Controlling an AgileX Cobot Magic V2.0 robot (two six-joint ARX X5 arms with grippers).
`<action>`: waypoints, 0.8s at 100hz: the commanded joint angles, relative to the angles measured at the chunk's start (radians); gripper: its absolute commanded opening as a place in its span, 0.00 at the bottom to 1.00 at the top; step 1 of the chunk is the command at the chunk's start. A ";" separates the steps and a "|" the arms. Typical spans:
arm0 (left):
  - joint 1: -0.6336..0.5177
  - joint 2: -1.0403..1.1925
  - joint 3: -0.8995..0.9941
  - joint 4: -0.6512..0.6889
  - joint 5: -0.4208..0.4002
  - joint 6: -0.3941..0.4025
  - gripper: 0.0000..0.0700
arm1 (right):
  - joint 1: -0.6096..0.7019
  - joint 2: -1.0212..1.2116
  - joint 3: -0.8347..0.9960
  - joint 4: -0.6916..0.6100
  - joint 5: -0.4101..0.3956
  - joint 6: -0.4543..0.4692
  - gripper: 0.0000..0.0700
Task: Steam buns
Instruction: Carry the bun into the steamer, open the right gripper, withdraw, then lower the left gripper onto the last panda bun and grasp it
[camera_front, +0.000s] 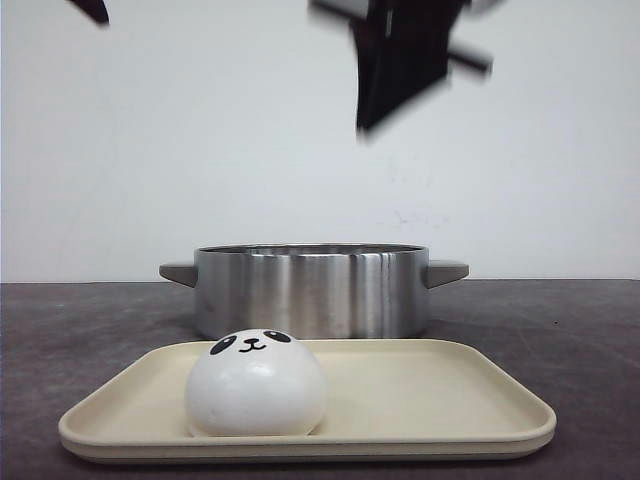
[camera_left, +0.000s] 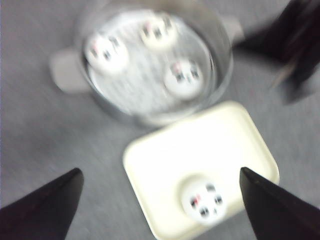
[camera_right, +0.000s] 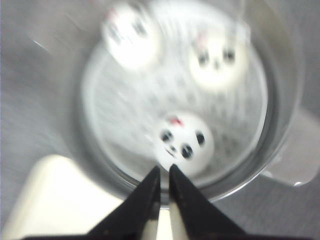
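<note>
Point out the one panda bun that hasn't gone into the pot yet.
It is the bun sitting alone on the cream tray, in front of the steel pot. The other three buns already lie inside the pot.

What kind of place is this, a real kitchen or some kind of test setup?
Probably a staged test bench, not a kitchen: a bare grey table against a blank white wall, holding only a steel pot and a beige tray with panda buns.
</note>
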 joint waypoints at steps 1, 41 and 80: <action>-0.033 0.013 -0.045 0.027 0.013 -0.035 0.85 | 0.012 -0.064 0.025 0.019 0.000 -0.014 0.02; -0.240 0.058 -0.398 0.375 0.014 -0.264 0.85 | 0.012 -0.410 0.025 0.066 0.080 -0.021 0.02; -0.292 0.326 -0.399 0.382 0.018 -0.266 0.85 | 0.012 -0.439 0.025 -0.023 0.093 -0.035 0.02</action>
